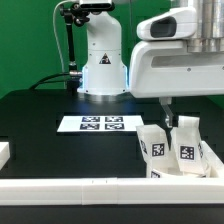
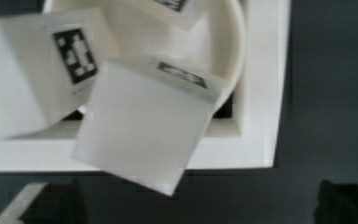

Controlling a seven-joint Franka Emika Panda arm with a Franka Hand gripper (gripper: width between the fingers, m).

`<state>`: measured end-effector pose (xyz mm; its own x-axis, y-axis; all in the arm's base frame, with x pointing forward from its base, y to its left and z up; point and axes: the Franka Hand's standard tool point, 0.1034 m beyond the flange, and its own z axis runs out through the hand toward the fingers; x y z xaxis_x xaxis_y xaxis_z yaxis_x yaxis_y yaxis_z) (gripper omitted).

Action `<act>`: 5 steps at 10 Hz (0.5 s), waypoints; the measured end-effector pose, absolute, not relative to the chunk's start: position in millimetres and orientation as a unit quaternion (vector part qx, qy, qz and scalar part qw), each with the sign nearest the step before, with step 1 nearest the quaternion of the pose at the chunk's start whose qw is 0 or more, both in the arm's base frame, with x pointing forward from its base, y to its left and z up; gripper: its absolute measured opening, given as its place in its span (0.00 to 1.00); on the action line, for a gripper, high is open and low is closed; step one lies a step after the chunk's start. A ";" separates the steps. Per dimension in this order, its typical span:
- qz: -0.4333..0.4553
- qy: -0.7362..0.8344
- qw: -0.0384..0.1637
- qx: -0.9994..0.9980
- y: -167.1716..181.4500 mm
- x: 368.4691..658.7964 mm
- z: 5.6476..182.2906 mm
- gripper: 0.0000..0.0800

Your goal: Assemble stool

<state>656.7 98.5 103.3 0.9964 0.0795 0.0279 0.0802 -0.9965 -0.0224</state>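
Observation:
Three white stool legs with black-and-white tags stand leaning together at the exterior view's right, one (image 1: 155, 148) beside the other (image 1: 186, 142), against the white border rail. The wrist view shows the nearer leg (image 2: 149, 130) and two more legs (image 2: 43, 80) lying partly over a curved white rim (image 2: 240, 60) that looks like the round seat. My gripper (image 1: 168, 114) hangs at the tops of the legs. It (image 2: 185, 205) is open, its dark fingertips (image 2: 23, 204) stand wide apart, and only the nearer leg's lower corner reaches toward the gap. Nothing is held.
The marker board (image 1: 100, 123) lies flat mid-table in front of the robot base (image 1: 103, 70). A long white border rail (image 1: 90, 190) runs along the front edge, and a short rail piece (image 1: 5, 152) sits at the exterior view's left. The tabletop is black.

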 end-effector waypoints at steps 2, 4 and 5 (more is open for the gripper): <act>-0.016 -0.095 0.006 -0.995 96.5 657.4 103.1 0.81; -0.016 -0.146 0.002 -0.989 93.8 657.7 103.0 0.81; -0.016 -0.170 0.000 -0.985 92.4 657.8 103.0 0.81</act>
<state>657.8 92.4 103.0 0.9416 0.3354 0.0310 0.3354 -0.9421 0.0049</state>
